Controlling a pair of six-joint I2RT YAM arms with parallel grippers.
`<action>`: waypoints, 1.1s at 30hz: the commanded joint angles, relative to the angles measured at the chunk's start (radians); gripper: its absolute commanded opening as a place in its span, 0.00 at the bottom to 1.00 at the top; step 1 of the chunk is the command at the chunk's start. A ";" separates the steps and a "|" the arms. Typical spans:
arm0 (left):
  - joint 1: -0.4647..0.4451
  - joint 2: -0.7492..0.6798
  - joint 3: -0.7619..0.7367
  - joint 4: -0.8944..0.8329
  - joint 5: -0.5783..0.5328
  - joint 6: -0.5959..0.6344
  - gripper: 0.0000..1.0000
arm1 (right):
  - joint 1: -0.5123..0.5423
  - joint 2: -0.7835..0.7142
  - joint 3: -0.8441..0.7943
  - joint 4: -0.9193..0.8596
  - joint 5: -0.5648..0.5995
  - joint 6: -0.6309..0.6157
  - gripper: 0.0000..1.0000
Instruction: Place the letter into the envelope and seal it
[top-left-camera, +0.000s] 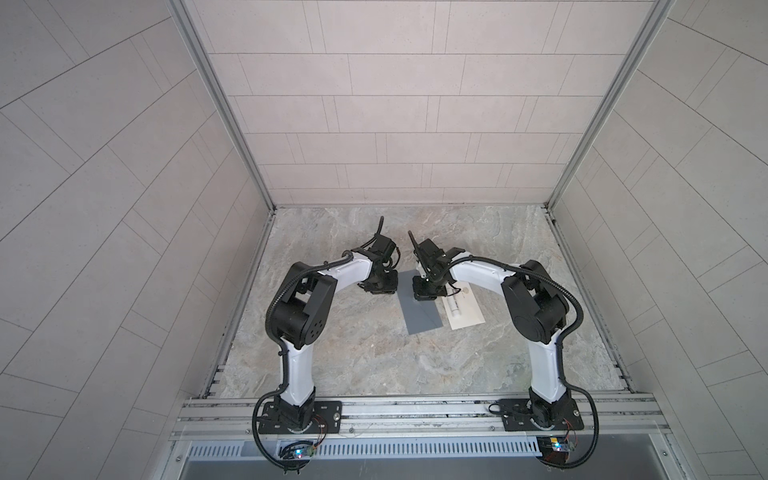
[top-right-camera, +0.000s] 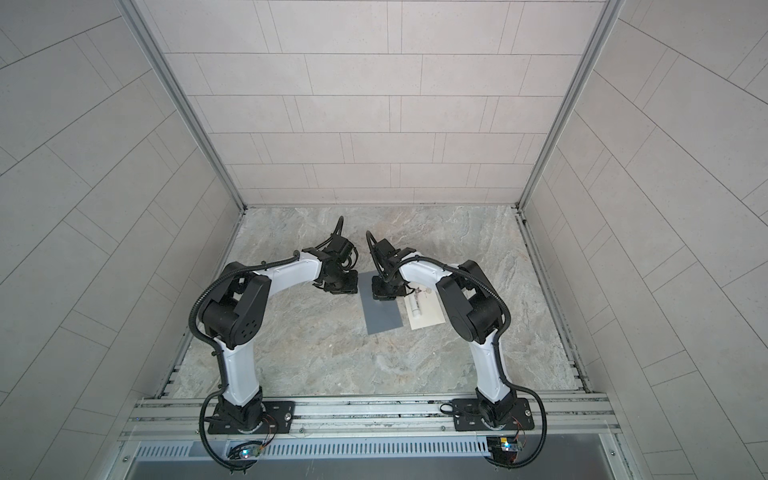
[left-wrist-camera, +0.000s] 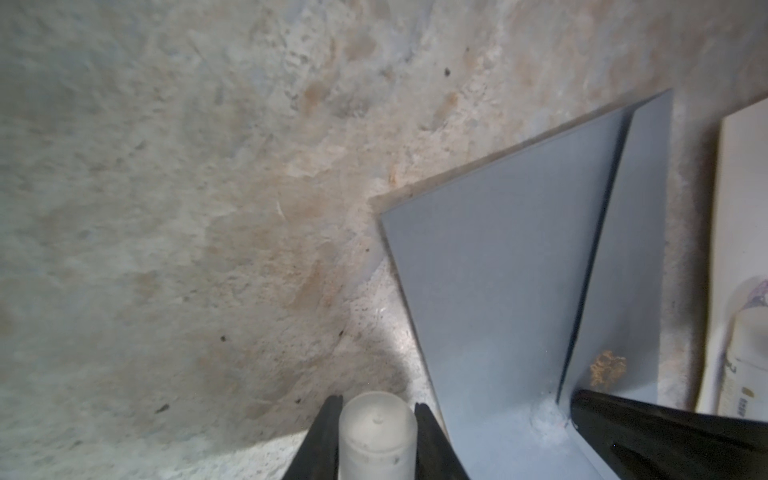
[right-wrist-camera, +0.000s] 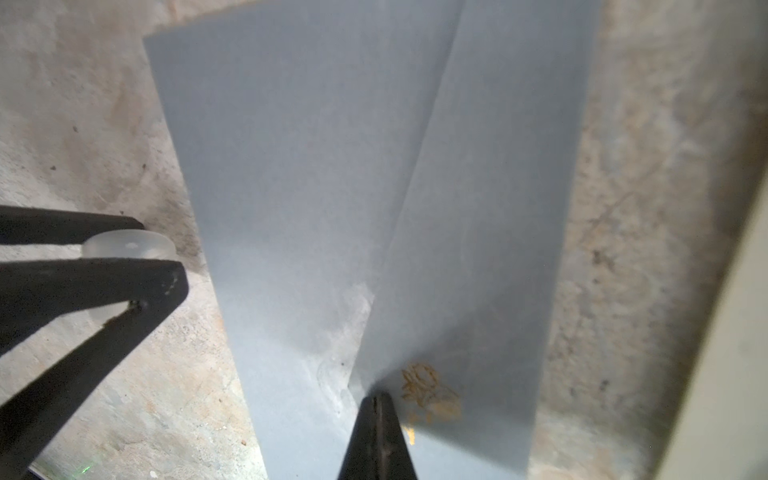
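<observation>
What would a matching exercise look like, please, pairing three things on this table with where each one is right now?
Things:
1. clear cap
2. grey envelope
3. glue stick

Places:
A. lying on the cream paper
B. between the left fingers
C. pinched by the right fingers

Pairs: 1-B, 2-C, 3-A.

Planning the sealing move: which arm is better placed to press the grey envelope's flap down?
Probably right: the right end effector pinches the tip of the flap, while the left end effector clasps a translucent cap beside the envelope.
</observation>
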 joint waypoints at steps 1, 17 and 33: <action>-0.007 -0.023 0.003 -0.070 -0.032 -0.061 0.29 | 0.000 -0.055 -0.023 -0.038 0.056 -0.014 0.02; 0.005 -0.160 0.001 0.018 0.051 -0.317 0.32 | -0.069 -0.322 -0.158 -0.060 0.263 0.019 0.46; -0.045 -0.023 0.034 0.160 0.174 -0.268 0.35 | -0.107 -0.356 -0.367 -0.017 0.200 0.000 0.51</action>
